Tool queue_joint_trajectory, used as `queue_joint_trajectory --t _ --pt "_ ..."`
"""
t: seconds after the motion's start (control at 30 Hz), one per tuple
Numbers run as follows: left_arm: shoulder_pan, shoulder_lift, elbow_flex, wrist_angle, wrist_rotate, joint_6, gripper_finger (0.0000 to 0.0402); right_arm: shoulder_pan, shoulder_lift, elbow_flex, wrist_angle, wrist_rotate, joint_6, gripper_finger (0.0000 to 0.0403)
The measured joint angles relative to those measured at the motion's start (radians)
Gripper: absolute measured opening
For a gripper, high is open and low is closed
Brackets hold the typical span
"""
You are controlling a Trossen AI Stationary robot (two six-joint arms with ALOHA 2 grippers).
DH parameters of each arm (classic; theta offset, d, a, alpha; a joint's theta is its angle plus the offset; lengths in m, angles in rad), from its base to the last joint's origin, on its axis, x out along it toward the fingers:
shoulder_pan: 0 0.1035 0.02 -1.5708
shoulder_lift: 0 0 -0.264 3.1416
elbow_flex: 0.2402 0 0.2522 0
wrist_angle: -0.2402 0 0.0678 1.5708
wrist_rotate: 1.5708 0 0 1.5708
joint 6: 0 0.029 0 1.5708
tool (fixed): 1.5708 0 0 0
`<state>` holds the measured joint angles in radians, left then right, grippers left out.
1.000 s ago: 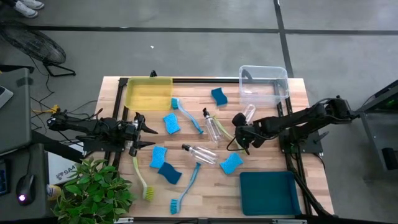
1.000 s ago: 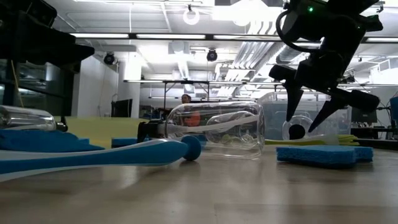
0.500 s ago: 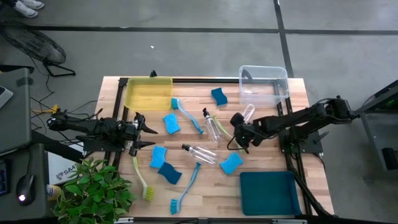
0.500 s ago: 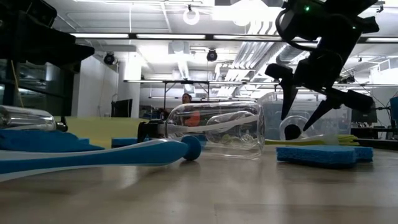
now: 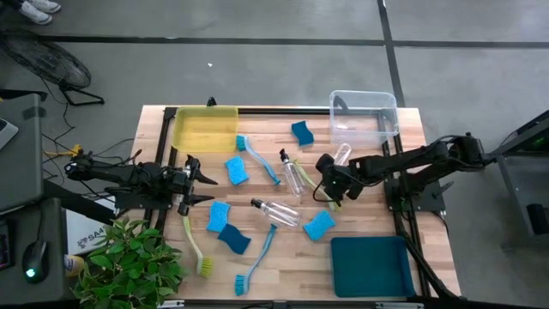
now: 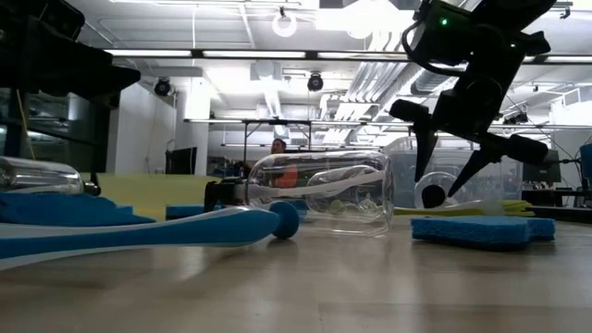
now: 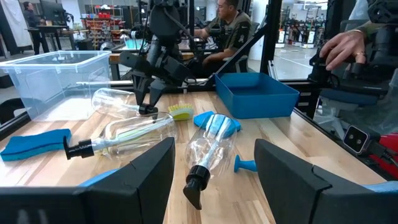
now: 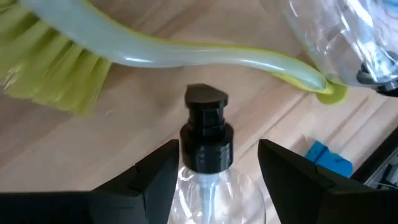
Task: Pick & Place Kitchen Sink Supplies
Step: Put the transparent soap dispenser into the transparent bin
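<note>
Several blue sponges, such as one sponge, three clear bottles and long-handled brushes lie scattered on the table. My right gripper hangs open, pointing down, over the bottle that lies beside the clear bin. In the right wrist view its two fingers stand on either side of that bottle's black top, apart from it. A yellow-green brush lies just past the top. My left gripper waits open at the table's left edge, and its open fingers frame another bottle.
A yellow bin stands at the far left, a clear bin at the far right and a teal bin at the near right. Two more bottles and a blue brush lie mid-table. A green plant stands near left.
My right gripper has moved toward the far edge and slightly left, away from the blue sponge and over the black top of the bottle beside the clear bin. It has stayed open and pointing down. Nothing on the table has shifted.
</note>
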<state>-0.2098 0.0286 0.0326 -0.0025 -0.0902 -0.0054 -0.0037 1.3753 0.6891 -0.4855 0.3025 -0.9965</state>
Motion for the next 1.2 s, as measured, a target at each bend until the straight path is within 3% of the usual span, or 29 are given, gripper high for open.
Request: queue_joint_trajectory --t 0.5,0.93,1.2 --pt "0.000 0.000 0.000 0.000 0.000 0.000 0.0216 -0.018 0.085 0.000 0.009 -0.021 0.001 0.0208" --pt "0.000 0.000 0.000 0.000 0.000 0.000 0.0216 -0.013 0.076 0.000 -0.004 0.006 0.054 0.0131" --pt "0.000 0.000 0.000 0.000 0.000 0.000 0.0216 -0.013 0.076 0.000 0.001 0.004 0.056 0.0143"
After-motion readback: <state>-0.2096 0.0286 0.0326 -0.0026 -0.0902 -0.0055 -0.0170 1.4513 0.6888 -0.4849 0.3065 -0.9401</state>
